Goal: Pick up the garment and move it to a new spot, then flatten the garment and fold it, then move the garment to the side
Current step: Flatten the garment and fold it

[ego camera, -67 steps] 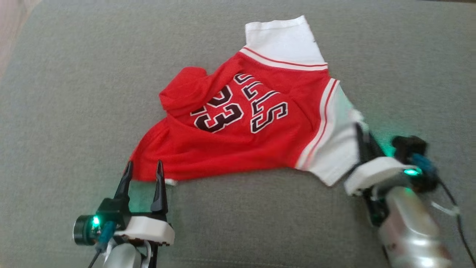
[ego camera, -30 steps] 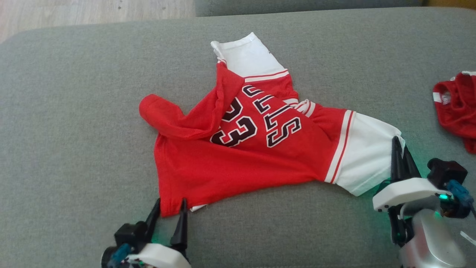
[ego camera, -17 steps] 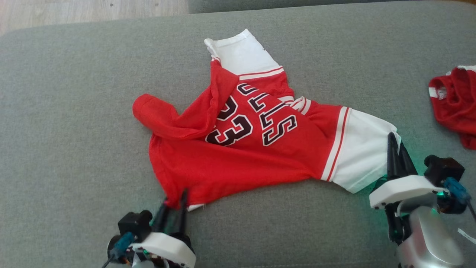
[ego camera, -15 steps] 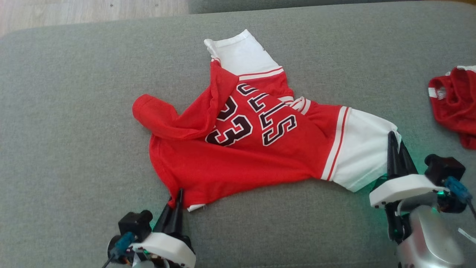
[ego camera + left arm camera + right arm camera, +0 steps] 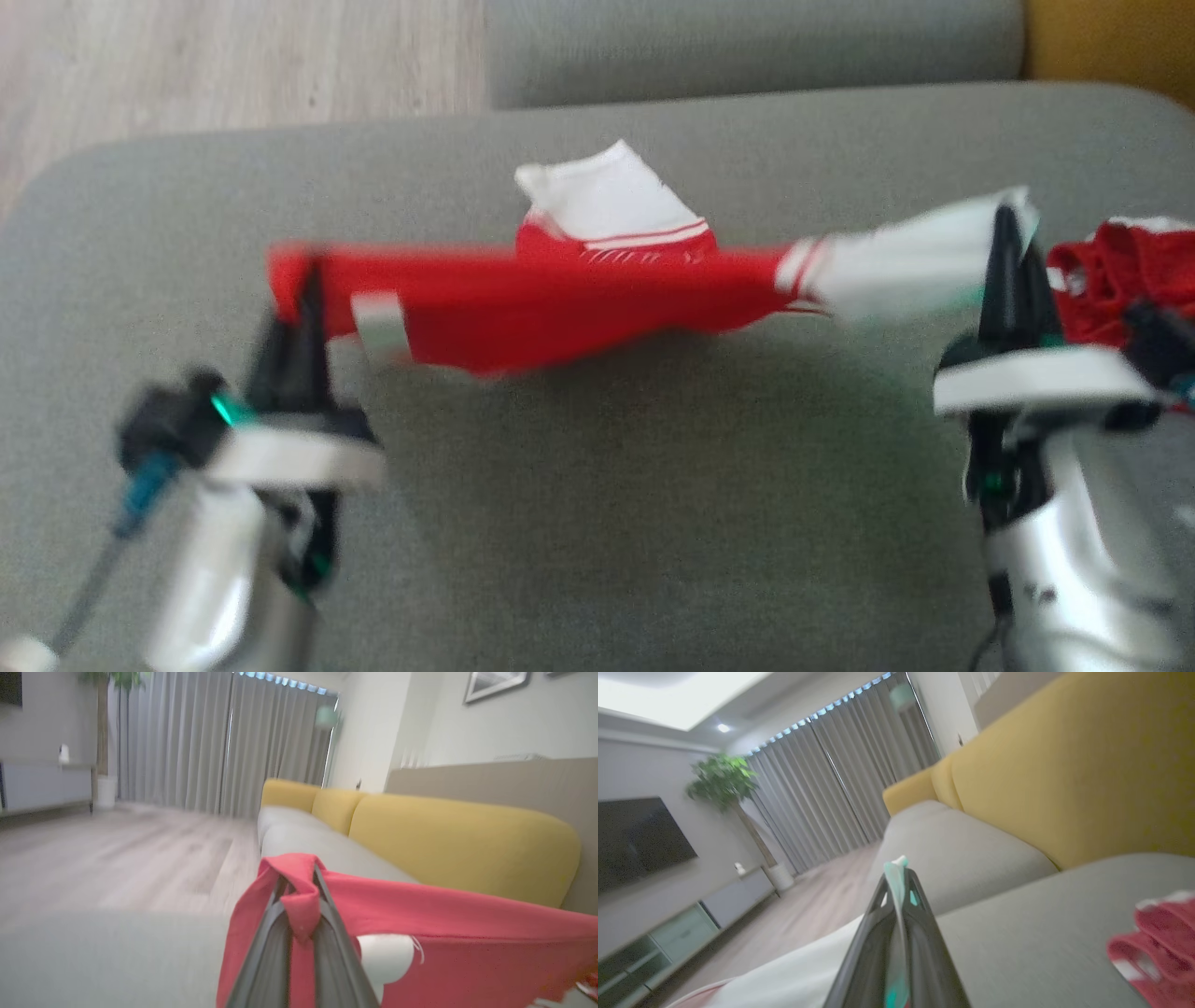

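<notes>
Above the grey cushion (image 5: pixel 653 485), the red and white garment (image 5: pixel 560 303) hangs stretched in a band between both grippers. Toward the cushion's left side, the left gripper (image 5: pixel 303 280) has its jaws fully closed, pinching a bunched red corner. Toward the cushion's right side, the right gripper (image 5: pixel 1008 233) has its jaws closed on the thin white sleeve edge. A second red cloth (image 5: pixel 1120 271) lies on the cushion just beside the right gripper.

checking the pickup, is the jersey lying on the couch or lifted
Lifted: the jersey hangs stretched between the left hand and right hand, both shut on it.
</notes>
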{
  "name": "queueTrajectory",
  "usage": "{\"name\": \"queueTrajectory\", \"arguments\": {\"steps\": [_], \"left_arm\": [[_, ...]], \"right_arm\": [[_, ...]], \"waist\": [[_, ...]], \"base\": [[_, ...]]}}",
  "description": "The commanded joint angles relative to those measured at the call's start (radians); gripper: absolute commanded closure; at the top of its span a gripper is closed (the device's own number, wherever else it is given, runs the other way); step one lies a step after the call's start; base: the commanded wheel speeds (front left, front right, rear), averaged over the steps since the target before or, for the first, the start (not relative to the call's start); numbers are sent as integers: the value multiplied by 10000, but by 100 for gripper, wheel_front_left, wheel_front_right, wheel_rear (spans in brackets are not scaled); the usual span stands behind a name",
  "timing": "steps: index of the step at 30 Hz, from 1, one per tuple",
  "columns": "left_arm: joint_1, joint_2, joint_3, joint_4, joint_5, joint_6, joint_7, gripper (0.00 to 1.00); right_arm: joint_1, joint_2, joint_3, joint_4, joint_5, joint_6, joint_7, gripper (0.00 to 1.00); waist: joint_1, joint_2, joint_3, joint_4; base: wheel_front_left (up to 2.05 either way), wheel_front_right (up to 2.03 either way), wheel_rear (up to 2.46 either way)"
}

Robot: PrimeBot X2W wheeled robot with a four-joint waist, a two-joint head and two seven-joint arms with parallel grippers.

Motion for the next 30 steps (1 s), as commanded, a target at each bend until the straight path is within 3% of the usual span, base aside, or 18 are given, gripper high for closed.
{"name": "queueTrajectory", "arguments": {"steps": [1, 7, 13, 19, 24, 30], "left_arm": [[-952, 542, 441, -670, 124, 22, -53, 100], [-2923, 1778, 171, -1301, 164, 20, -53, 100], [-5166, 2371, -381, -674, 241, 19, 207, 100], [-7108, 2549, -621, 954, 611, 123, 349, 100], [-8732, 2564, -551, 2406, 963, 397, 52, 100], [-10334, 2430, -12, 2641, 1158, 744, -47, 100]], "right_arm": [[-766, -39, 262, -572, 328, 65, -65, 100], [-2280, -157, 589, -1328, 1344, 65, -31, 100], [-4228, -360, 410, -1603, 1749, 65, 856, 100], [-6624, -266, -18, -503, 839, 65, 1060, 100], [-9126, -135, -452, 1153, -434, 65, 379, 100], [-11529, -62, -1280, 2447, -1919, 65, -46, 100]], "waist": [[0, 0, -397, -5], [0, 0, -762, 10], [0, 0, -412, 128], [0, 0, 747, 131], [0, 0, 1774, -24], [0, 0, 2624, -266]], "base": [[0, 0, 0], [0, 0, 0], [0, 0, 0], [0, 0, 0], [0, 0, 0], [0, 0, 0]]}}
